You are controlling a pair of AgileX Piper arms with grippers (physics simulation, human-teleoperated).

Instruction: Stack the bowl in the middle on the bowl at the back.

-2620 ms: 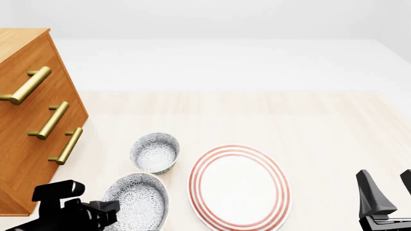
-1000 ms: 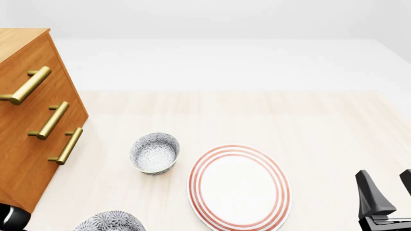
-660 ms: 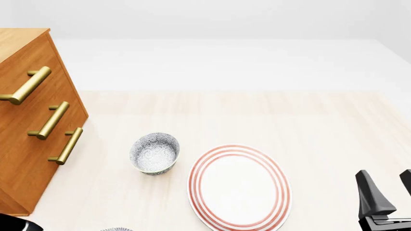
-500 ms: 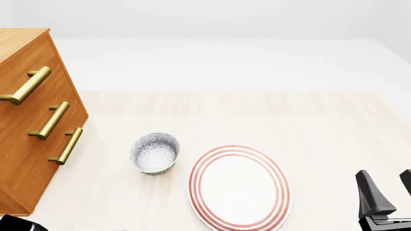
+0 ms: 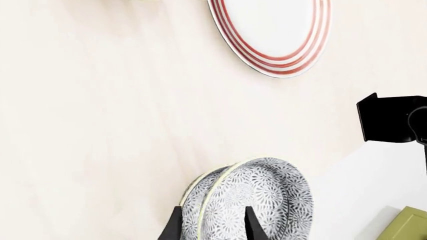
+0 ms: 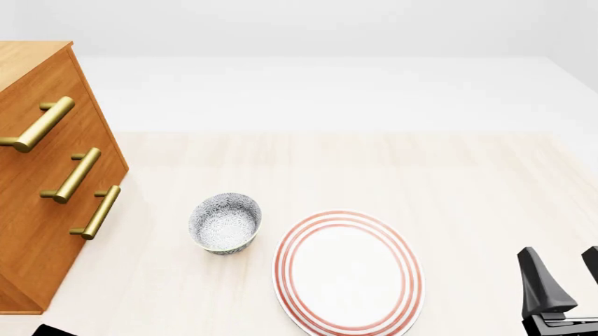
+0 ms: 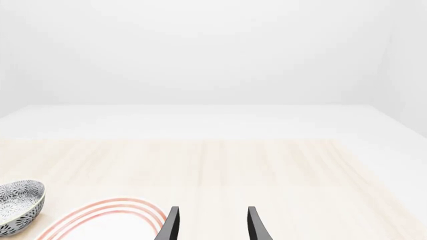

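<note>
middle bowl (image 5: 247,200) | rim clamped between left fingers (image 5: 252,225) | lifted

A large white plate (image 6: 348,274) with red rings near its rim lies flat on the pale wooden table (image 6: 449,189), towards the near edge and roughly at the middle of the table's width. At the left stands a wooden drawer cabinet (image 6: 42,182) whose slanted front carries three brass bar handles (image 6: 73,175), one above the other, each set at an angle. Behind the table stretches a plain white floor and backdrop. Seen from the left wrist camera, the plate's red-ringed edge (image 5: 277,35) is cut off by the frame, and a small olive-green corner (image 5: 407,225) shows beyond the table's edge.
</note>
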